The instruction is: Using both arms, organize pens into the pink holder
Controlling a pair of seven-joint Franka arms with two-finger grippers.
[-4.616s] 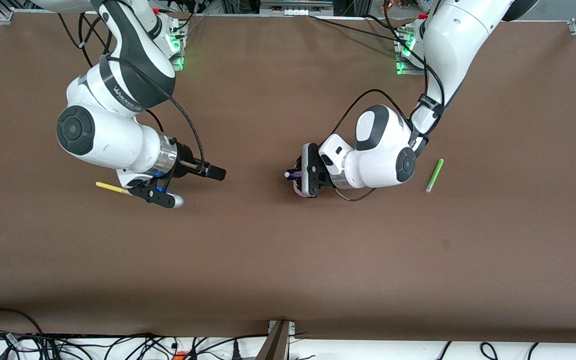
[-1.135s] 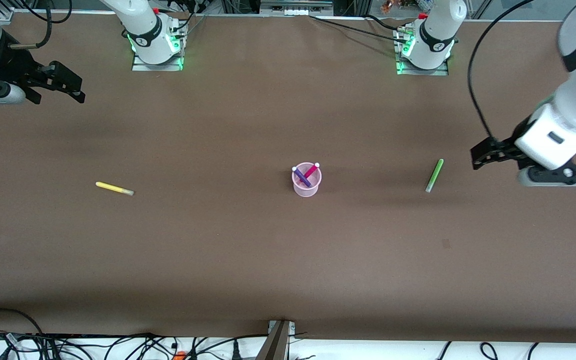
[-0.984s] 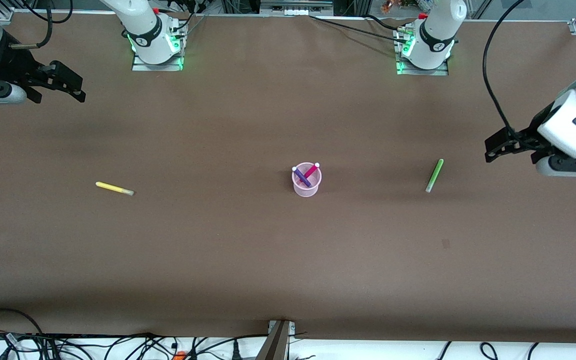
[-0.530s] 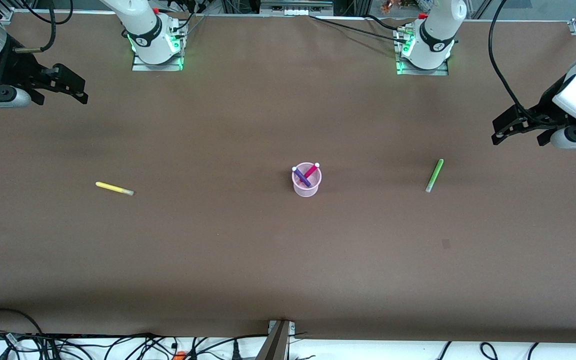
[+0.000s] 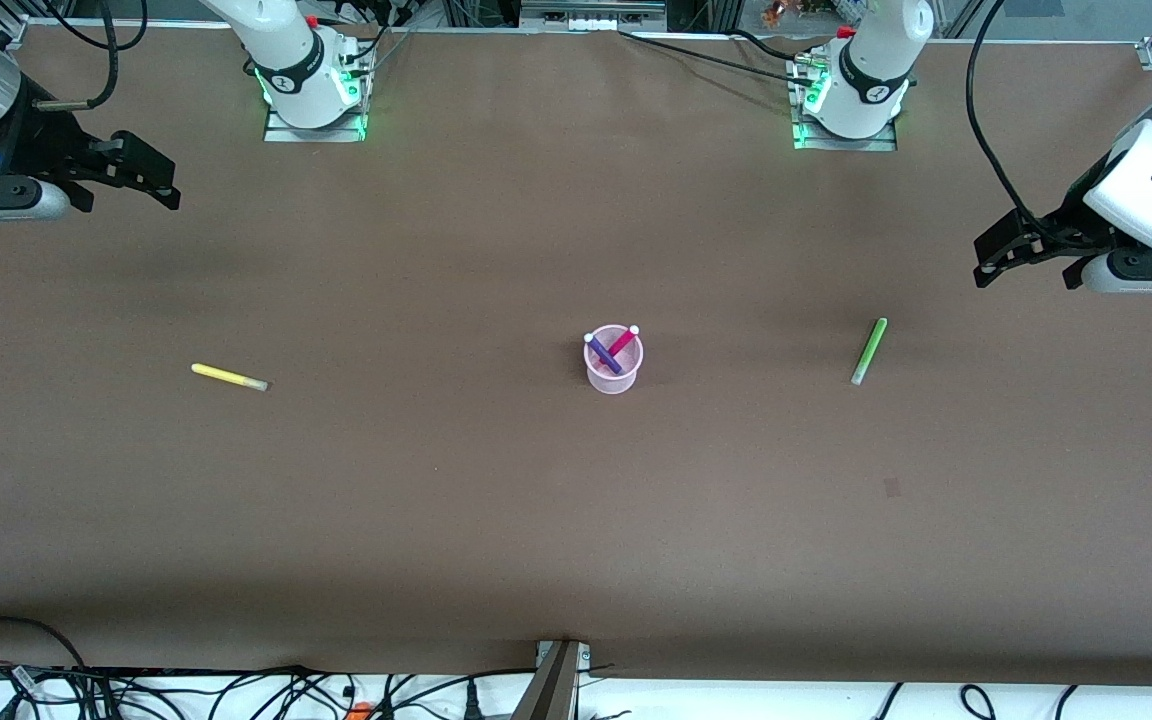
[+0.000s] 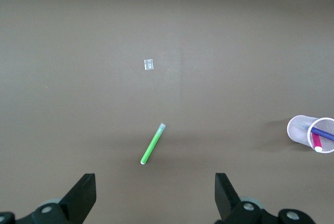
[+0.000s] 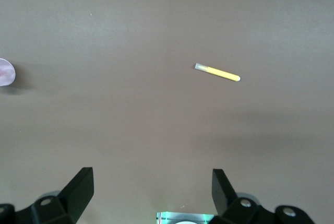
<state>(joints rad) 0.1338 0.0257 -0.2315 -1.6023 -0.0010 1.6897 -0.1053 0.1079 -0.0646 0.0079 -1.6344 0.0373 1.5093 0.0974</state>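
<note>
No readable writing is seen. The pink holder (image 5: 613, 362) stands mid-table with the magenta pen (image 5: 622, 342) and purple pen (image 5: 602, 356) inside; the yellow pen (image 5: 228, 377) is laid well toward the right arm's end from it, the green pen (image 5: 868, 351) toward the left arm's end.

Both the left gripper (image 5: 1021, 255) and right gripper (image 5: 131, 180) are held wide open and empty, raised over the table ends well apart from the holder.

I am counting four pens: a magenta pen (image 5: 622, 342) and a dark purple pen (image 5: 603, 356) are standing in the one pink holder (image 5: 614, 375), a yellow pen (image 5: 228, 377) is lying well apart from the holder toward my right arm's end, and a light green pen (image 5: 868, 351) is lying toward my left arm's end.
</note>
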